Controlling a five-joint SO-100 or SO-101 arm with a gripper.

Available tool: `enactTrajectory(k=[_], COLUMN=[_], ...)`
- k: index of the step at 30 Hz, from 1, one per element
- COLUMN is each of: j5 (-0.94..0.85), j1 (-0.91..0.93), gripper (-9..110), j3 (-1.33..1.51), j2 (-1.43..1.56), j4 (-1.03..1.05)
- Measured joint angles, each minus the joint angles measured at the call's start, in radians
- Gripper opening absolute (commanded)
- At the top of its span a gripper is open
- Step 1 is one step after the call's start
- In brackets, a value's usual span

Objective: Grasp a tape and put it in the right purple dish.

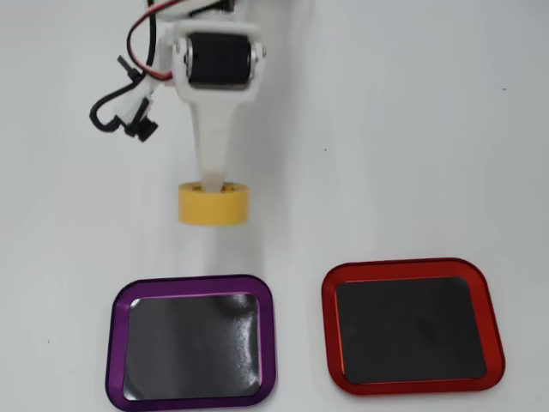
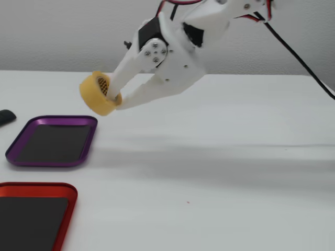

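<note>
The yellow-orange tape roll (image 1: 214, 204) (image 2: 98, 93) hangs in the air, held by my white gripper (image 1: 212, 182) (image 2: 114, 94), which is shut on its wall with one finger inside the core. The roll is tilted, its printed pale core facing the fixed view. The purple dish (image 1: 192, 287) (image 2: 15, 144) lies flat on the table, below and ahead of the roll in the overhead view, and to the lower left of it in the fixed view. The dish holds nothing.
A red-rimmed tray (image 1: 412, 270) (image 2: 65, 189) of the same shape lies beside the purple dish. Black and red cables (image 1: 129, 103) hang beside the arm. A small dark object (image 2: 5, 117) lies at the left edge of the fixed view.
</note>
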Motion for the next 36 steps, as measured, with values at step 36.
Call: enactTrajectory(k=[36], j5=[0.322], j1=[-0.014], gripper=[14], j3=[-1.1], j2=[-0.176], j4=[1.425])
